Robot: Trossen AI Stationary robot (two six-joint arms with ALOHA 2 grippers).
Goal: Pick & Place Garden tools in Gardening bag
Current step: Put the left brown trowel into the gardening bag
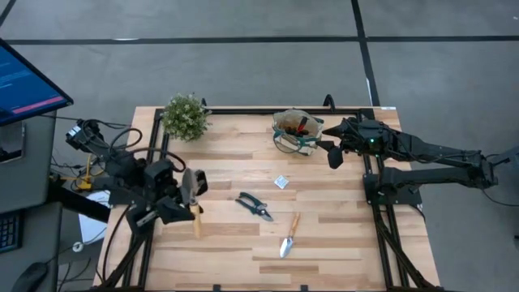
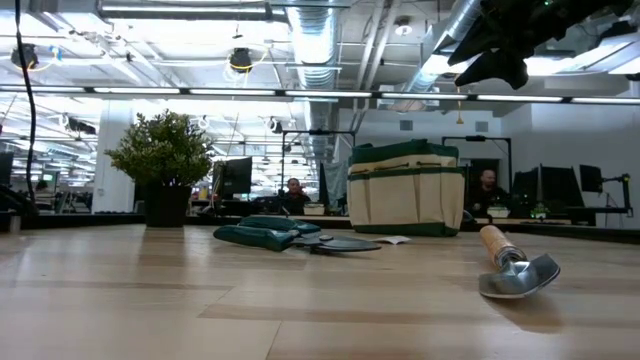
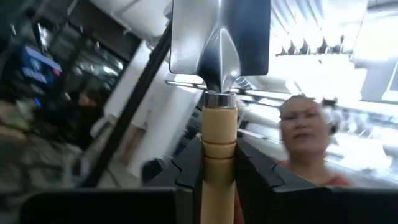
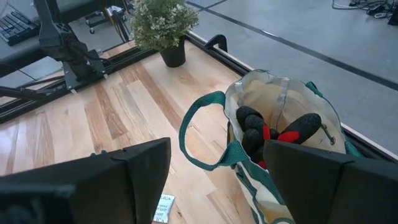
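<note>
My left gripper (image 1: 185,201) is at the table's left and shut on the silver trowel (image 1: 192,188) with a wooden handle; the trowel also fills the left wrist view (image 3: 220,43). My right gripper (image 1: 333,156) is open and empty, high up beside the tan gardening bag (image 1: 295,132), on its right. The bag stands upright on the table (image 2: 405,188), with a red-and-black item (image 4: 280,134) inside it. The dark-handled pruning shears (image 1: 254,206) and a narrow silver-bladed, wooden-handled tool (image 1: 289,235) lie flat on the table. My left gripper pinches the trowel's wooden handle (image 3: 219,134) between its two fingers, a little below the metal collar at the blade end. The fingers come from the table's left and lie across the handle. The blade points toward the far edge, and the handle's free end (image 1: 197,229) sticks out toward the near edge.
A bushy potted plant (image 1: 185,116) stands at the far left of the table. A tiny white packet (image 1: 281,182) lies near the middle. Black frame rails run along the left, right and far edges. People sit in the room behind the table.
</note>
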